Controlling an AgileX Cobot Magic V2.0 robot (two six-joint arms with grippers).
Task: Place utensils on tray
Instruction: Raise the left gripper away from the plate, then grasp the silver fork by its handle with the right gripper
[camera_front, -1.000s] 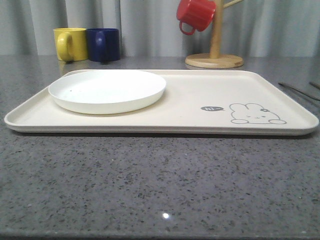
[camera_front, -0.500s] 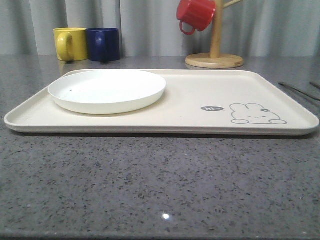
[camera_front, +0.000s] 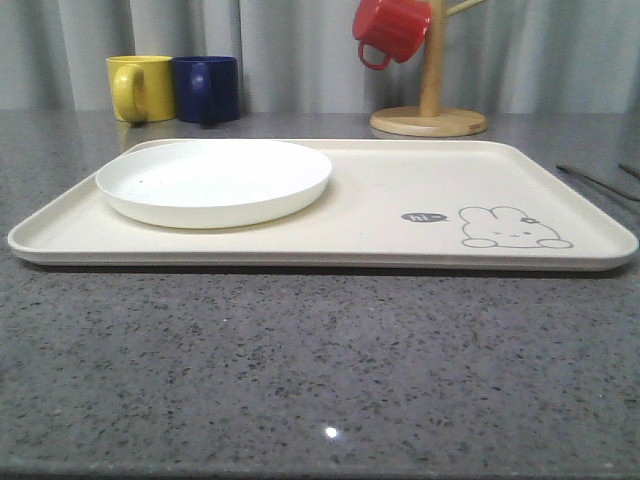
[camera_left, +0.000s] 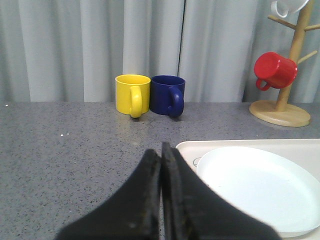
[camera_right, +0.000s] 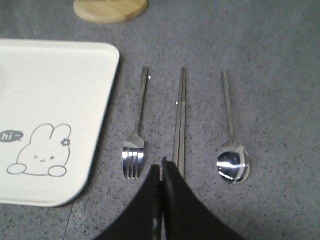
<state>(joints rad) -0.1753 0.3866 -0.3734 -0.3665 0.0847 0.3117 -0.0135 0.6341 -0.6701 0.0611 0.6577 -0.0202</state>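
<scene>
Right gripper (camera_right: 161, 170) closed (empty) above chopsticks (camera_right: 180, 120); left gripper (camera_left: 161, 152) likewise.

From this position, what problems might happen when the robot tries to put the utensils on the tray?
1. The fork, chopsticks and spoon lie flat on the counter, so the shut right pincer may slip off them.
2. The two chopsticks lie side by side; one might stay behind.
3. The fork is beside the tray rim and could catch on it.
</scene>
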